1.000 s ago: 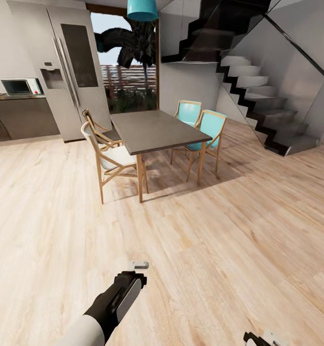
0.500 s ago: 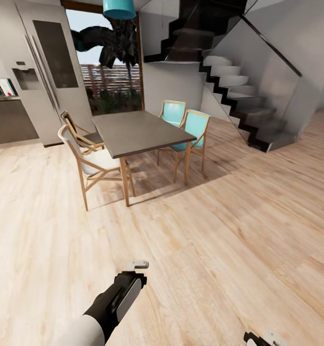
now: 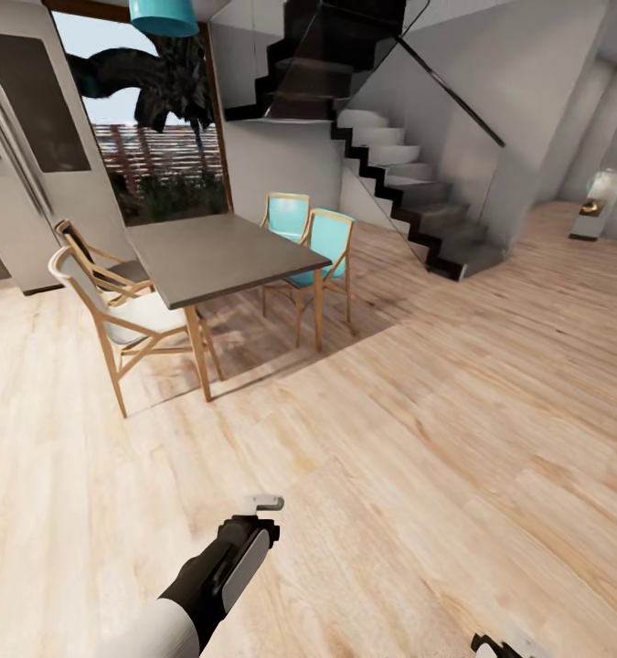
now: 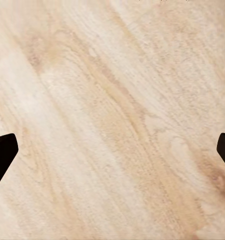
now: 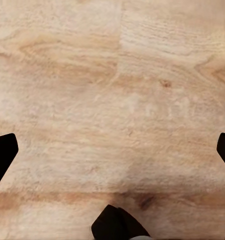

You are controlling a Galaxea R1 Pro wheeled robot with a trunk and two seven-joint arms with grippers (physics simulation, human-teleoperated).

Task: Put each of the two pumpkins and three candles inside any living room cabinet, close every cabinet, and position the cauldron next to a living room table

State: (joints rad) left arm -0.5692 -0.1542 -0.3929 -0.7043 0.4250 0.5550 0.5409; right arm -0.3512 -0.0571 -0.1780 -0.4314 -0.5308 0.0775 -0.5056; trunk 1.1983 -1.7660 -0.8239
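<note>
while we roll across the pale wooden floor [image 3: 418, 475], none of the pumpkins, candles, cabinet or cauldron lies before us, so we cannot say which way any of them sits from either pincer, nor which arm is nearer. ahead to our left stands a grey dining table [image 3: 221, 256] with two teal chairs [image 3: 322, 239] on its far side and pale wooden ones [image 3: 116, 311] on the near side; a dark staircase [image 3: 409, 183] rises beyond. our left gripper [image 4: 112, 150] hangs low over bare boards, its dark fingertips spread to the frame's edges with nothing between them, and the right gripper [image 5: 112, 150] is likewise spread wide and empty. we judge that the living room must be found first. no container shows here, so of contents we can tell nothing.
</note>
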